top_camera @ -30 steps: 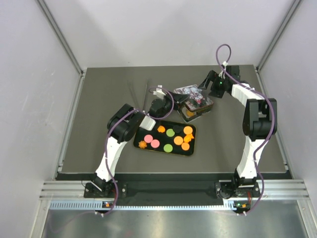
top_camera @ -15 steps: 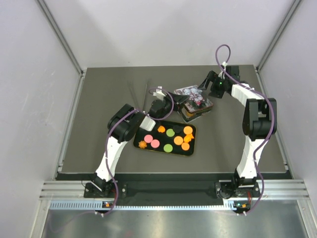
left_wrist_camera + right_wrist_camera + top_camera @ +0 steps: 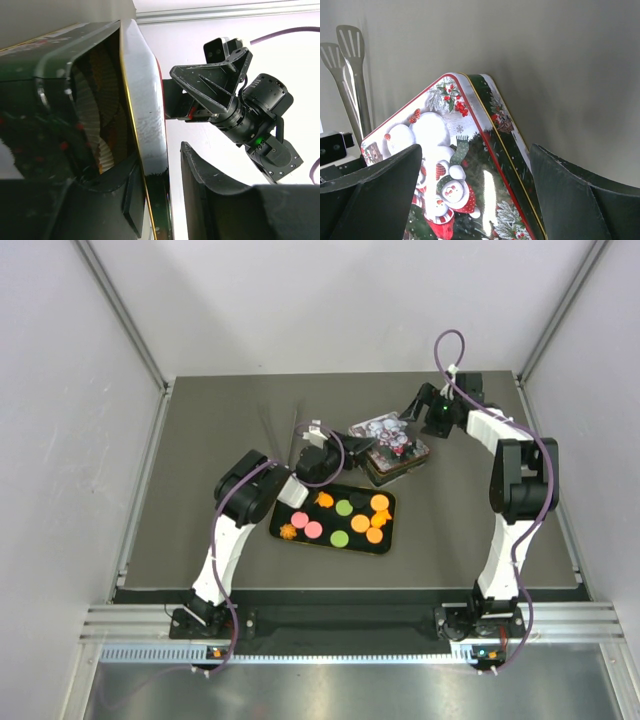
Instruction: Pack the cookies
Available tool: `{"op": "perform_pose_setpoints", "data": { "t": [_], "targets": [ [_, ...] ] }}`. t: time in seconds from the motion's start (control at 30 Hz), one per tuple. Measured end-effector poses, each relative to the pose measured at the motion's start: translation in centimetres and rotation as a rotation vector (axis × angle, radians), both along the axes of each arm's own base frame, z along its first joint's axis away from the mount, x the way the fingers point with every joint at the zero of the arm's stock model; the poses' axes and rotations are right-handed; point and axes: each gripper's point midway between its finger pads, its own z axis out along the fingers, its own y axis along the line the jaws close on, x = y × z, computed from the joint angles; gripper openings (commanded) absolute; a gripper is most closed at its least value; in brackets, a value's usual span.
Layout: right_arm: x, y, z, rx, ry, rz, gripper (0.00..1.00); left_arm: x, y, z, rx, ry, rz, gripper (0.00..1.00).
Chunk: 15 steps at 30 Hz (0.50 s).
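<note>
While near left gripper [image 3: 350, 447], cookies [image 3: 344, 508] apart

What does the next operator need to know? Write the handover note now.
Left gripper: open, fingers either side of the tin rim, with a gap on one side.
Right gripper: open, around a corner of the tin, grasping nothing.
Cookies: on the black tray; some seen in the tin.
Done: lid sits ajar.
Left: lower the lid, close the tin.
</note>
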Motion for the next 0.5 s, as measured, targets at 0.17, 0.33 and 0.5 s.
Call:
{"op": "perform_pose_setpoints", "data": {
  "t": [0.17,0.33,0.5],
  "targets": [
    [-0.1,0.4,0.0,-0.001,-0.001,0.011,0.88,-0.2,0.7,-0.5,0.008,0.016,0.003,0.37],
    [-0.2,0.6,-0.5,-0.003,0.006,0.021,0.87,-0.3,1.4,-0.9,0.013,0.031,0.008,0.37],
    [-0.3,0.7,-1.3,-0.007,0.022,0.023,0.86,-0.5,2.1,-1.2,0.02,0.042,0.007,0.37]
  ]
}}
